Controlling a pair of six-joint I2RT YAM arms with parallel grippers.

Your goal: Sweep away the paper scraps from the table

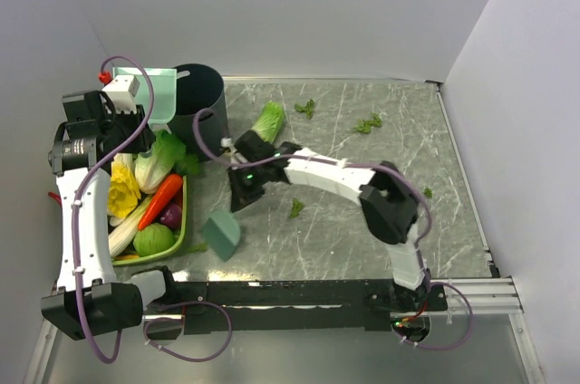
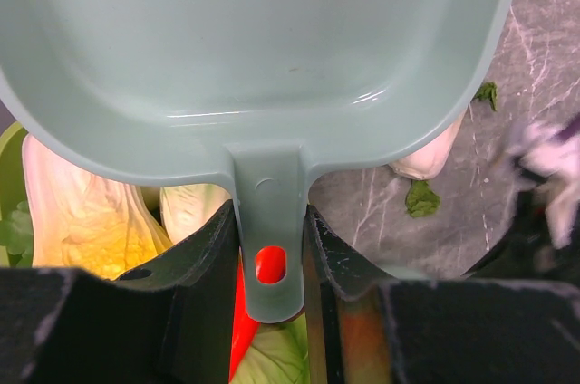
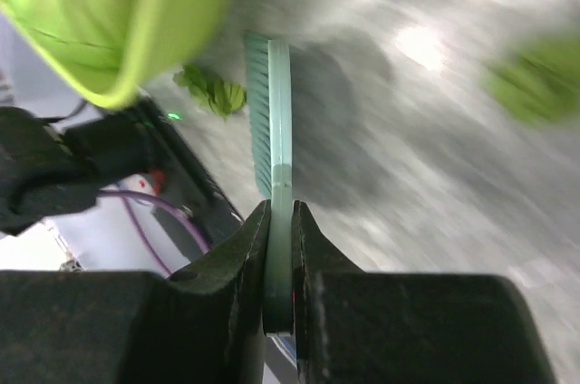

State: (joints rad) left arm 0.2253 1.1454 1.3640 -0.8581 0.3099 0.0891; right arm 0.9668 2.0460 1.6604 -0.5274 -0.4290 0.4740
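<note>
Left gripper (image 2: pixel 270 228) clenched on the dustpan (image 2: pixel 254 49) handle, one finger on each side of the stem. The pan is carried up over the tray (image 1: pixel 184 221) of vegetables, next to the dark bin (image 1: pixel 195 99), and is not down on the table (image 1: pixel 362 248). My read: it is parked out of the brush's way until there is a pile to collect. Right gripper (image 3: pixel 280 214) clamped on the brush (image 3: pixel 275 112) handle. That arm is stretched across to the table's near-left. The brush head hangs by the tray corner, edge-on in the wrist view, bristles toward the tray. That wrist view is blurred, so I cannot tell whether the bristles touch the surface. Probably set low there to start a stroke. The scraps (image 1: pixel 295 208) are small, dark green, ragged and leaf-like, and lie flat on the grey marble. They are scattered, not gathered. One lies mid-table right of the brush, one far centre (image 1: pixel 305 108) beside the cabbage (image 1: pixel 268 121), a pair further right (image 1: pixel 367 123), and one by the right arm's elbow (image 1: pixel 427 192). The right wrist view shows another (image 3: pixel 213 90) just beside the bristles at the tray's corner. None are in the pan, so the sweeping looks barely begun.
</note>
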